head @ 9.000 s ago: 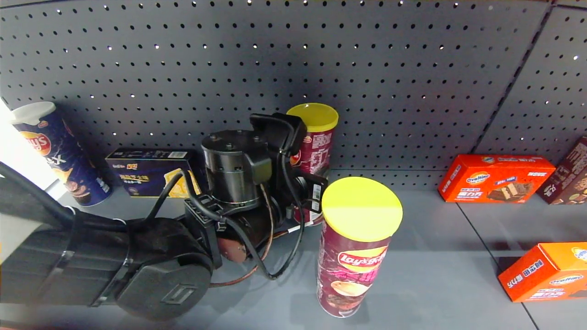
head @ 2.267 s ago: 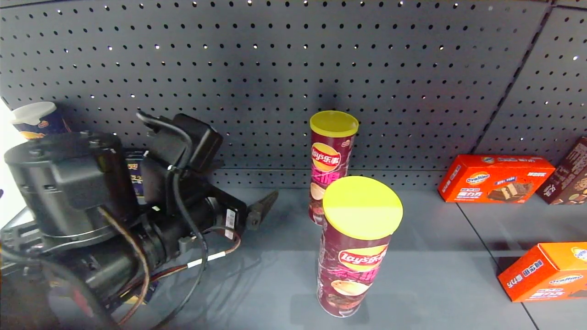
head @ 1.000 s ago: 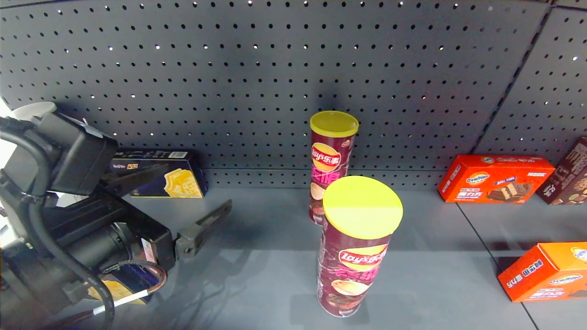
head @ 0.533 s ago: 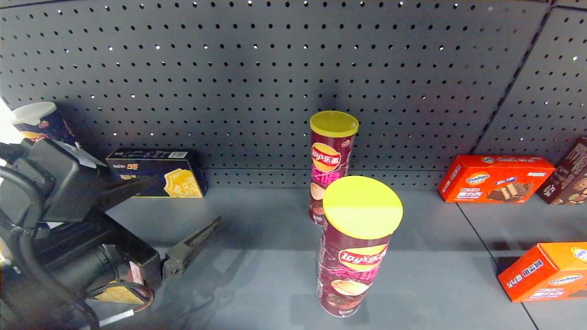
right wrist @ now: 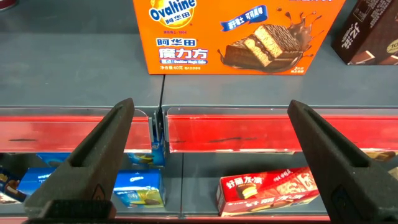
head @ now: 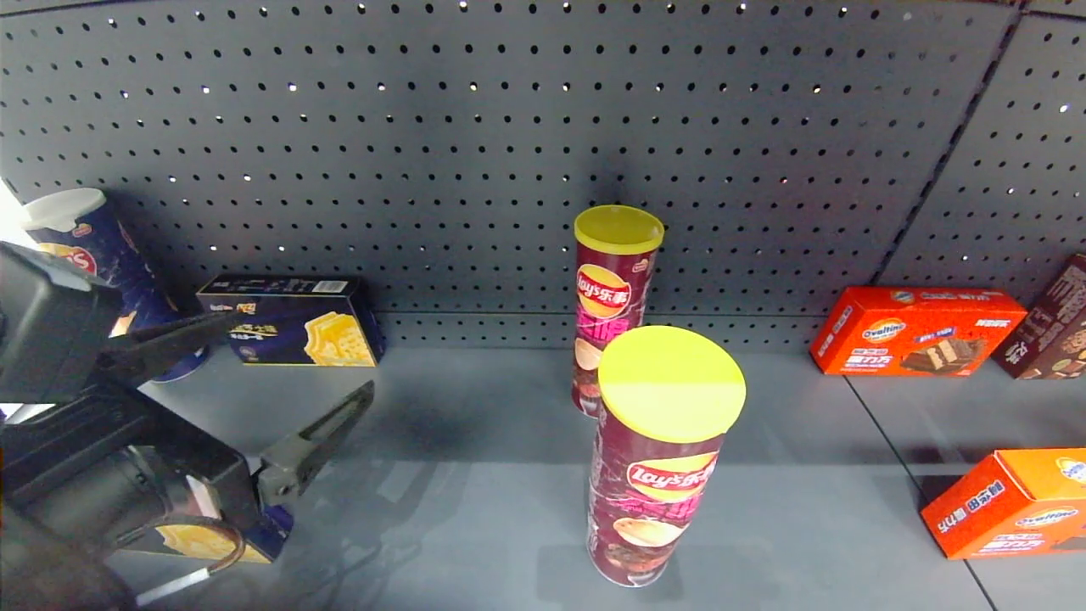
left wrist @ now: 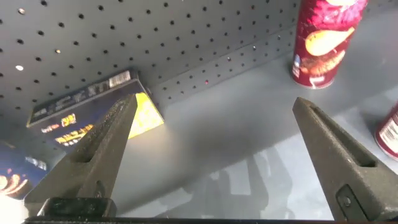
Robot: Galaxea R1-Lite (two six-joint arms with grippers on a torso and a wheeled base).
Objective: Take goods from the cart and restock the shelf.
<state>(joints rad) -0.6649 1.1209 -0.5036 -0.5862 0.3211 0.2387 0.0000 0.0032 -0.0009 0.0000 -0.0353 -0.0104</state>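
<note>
Two maroon chip cans with yellow lids stand upright on the grey shelf: one at the pegboard, one nearer the front. My left gripper hovers open and empty over the shelf's left part, well left of both cans. In the left wrist view its fingers frame bare shelf, with the back can far beyond them and the front can at the edge. My right gripper is open and empty, facing an orange box on a shelf.
A dark blue biscuit box and a blue can sit at the back left; another blue box lies under my left arm. Orange boxes and a brown box stand right. A red-railed shelf edge fronts lower stock.
My left gripper has let go of the back can, which stays by the pegboard, and has drawn back to the left and front, open. That can has shifted a little to the right; the front can and boxes have not moved.
</note>
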